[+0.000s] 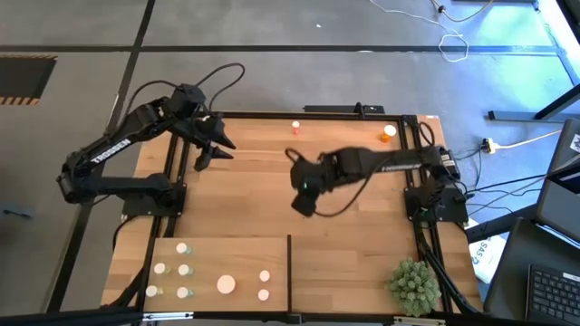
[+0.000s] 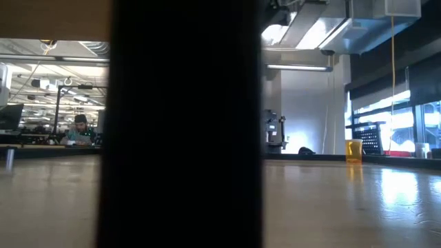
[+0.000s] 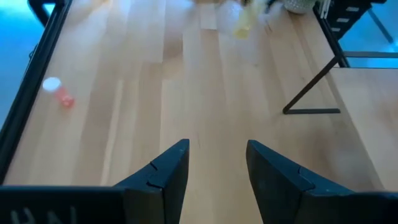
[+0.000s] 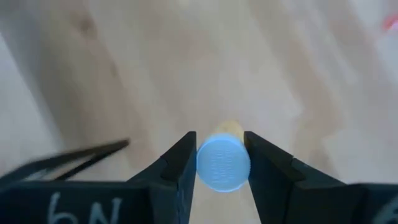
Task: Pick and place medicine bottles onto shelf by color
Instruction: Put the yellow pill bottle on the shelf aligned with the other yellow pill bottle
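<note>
- On the near shelf point(image 1: 272, 246), left of its divider point(image 1: 289, 267), eight bottles point(image 1: 184, 270) already stand; the right compartment is bare.
- Mid-tabletop point(image 1: 263, 195), the right pincer point(image 4: 219, 163) hangs, clamped on a white-capped yellowish bottle point(image 4: 222, 163), likely shelf-bound.
- The left pincer point(image 3: 217, 171) waits far left, partly open, empty.
- A red and an orange bottle point(image 1: 389, 132) remain along the far edge.

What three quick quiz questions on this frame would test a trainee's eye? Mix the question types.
1. True or false: the right gripper is shut on a white-capped bottle.
2. Which holds nothing: A) left gripper B) right gripper?
3. Fill in: two bottles, one at and an orange one, stand by the table's ___ edge, opposite the shelf.

Key: 1 true; 2 A; 3 far.
</note>
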